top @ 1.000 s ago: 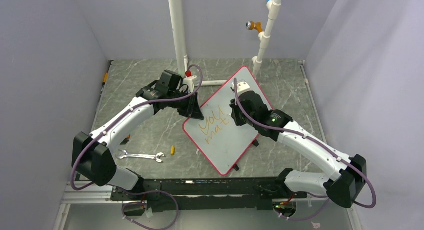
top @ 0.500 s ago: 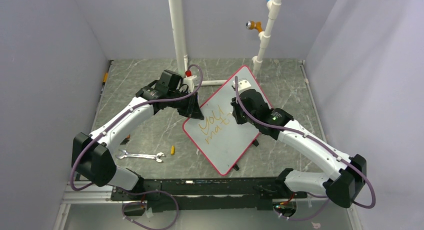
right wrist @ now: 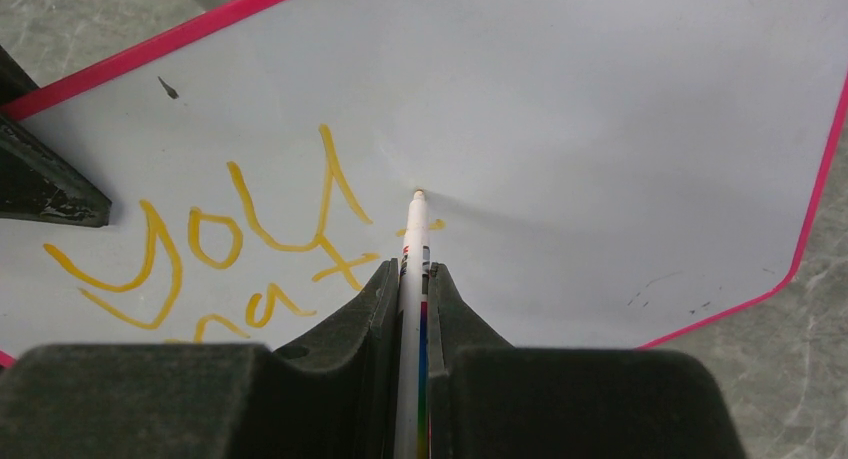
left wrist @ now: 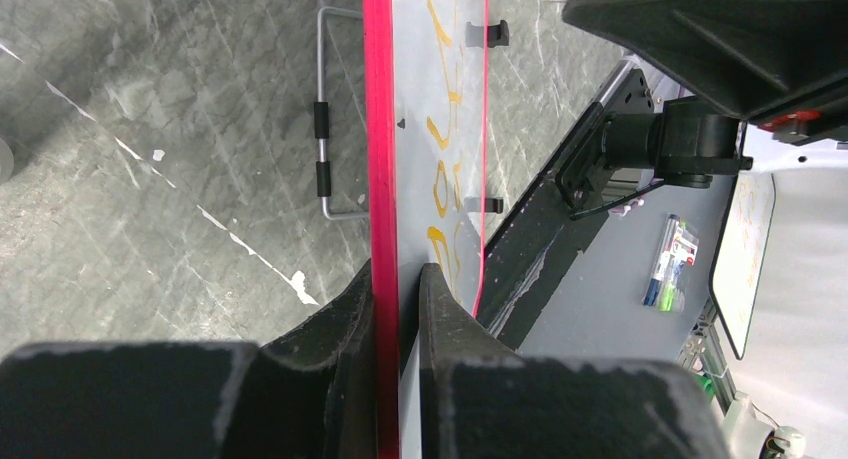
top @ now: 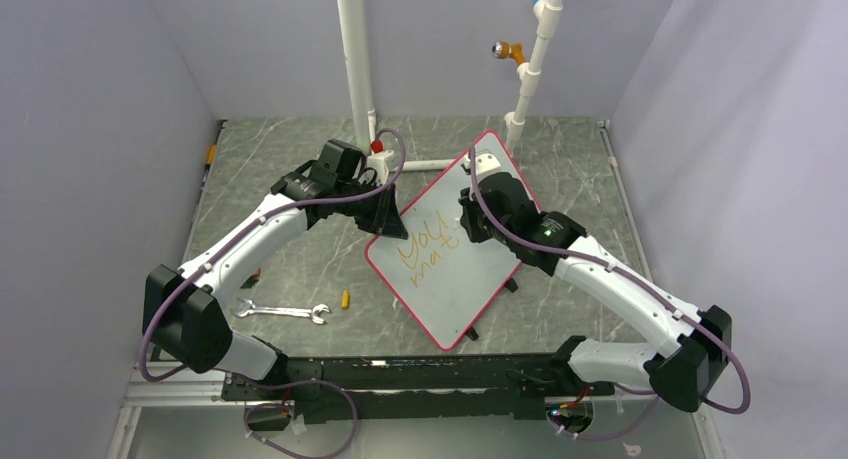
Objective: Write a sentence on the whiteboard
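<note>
The whiteboard point(top: 470, 279), pale with a red rim, lies tilted on the table. My left gripper point(top: 390, 219) is shut on its left edge; in the left wrist view the red rim point(left wrist: 380, 129) runs between the jaws of that gripper point(left wrist: 398, 279). My right gripper point(right wrist: 412, 269) is shut on a white marker point(right wrist: 414, 241), whose tip touches the whiteboard point(right wrist: 600, 129). The sentence point(right wrist: 250, 229) is orange-yellow lettering that reads "You" over "mat", just left of the tip. From above, the sentence point(top: 425, 251) sits beside my right gripper point(top: 472, 222).
A wrench point(top: 283, 311) and a small yellow piece point(top: 345, 299) lie on the table left of the board. Two white pipes point(top: 357, 59) point(top: 530, 69) rise at the back. A wire stand point(left wrist: 322, 149) shows under the board's edge. Grey walls close both sides.
My right gripper has shifted slightly toward the far side of the board with the marker. The left arm has not moved.
</note>
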Tool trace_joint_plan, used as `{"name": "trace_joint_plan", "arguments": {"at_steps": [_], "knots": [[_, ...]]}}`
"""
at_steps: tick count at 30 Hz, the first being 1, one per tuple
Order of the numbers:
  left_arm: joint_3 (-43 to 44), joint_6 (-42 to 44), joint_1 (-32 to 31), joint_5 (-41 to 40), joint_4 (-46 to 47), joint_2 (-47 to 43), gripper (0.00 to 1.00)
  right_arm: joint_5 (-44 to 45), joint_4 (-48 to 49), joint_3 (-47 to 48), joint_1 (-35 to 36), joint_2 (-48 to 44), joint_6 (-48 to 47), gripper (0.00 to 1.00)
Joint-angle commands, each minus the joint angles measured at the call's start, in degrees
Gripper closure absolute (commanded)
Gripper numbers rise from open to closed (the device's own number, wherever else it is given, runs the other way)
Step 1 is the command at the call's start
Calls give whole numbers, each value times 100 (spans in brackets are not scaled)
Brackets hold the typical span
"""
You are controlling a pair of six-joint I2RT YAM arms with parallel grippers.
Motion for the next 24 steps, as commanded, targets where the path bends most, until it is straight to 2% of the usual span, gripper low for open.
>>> {"name": "trace_joint_plan", "arguments": {"at_steps": [1, 24], "knots": [[123, 593, 111, -881, 243, -320, 100, -94, 242, 144, -16, 104, 52, 100], [130, 577, 108, -890, 261, -302, 100, -522, -14, -683, -19, -323, 232, 100]]}}
